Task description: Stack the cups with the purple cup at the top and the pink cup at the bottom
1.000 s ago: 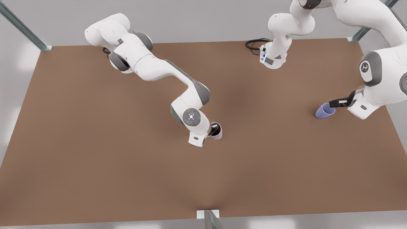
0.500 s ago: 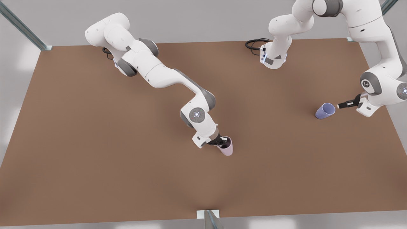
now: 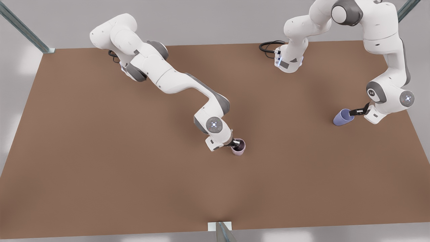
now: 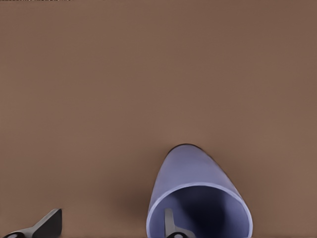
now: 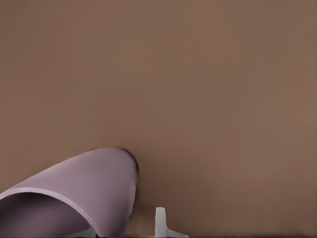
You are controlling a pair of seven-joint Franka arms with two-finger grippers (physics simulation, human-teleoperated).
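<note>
Brown table [image 3: 100, 151], one pink cup [image 3: 239, 148], one purple cup [image 3: 342, 117], well apart

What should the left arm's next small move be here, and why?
Probably shut the left gripper on the purple cup's wall: one finger is inside the rim, the other outside, apart and not yet pinching. The cup stands on the table, far from the pink cup, which the right gripper has at its rim.
</note>
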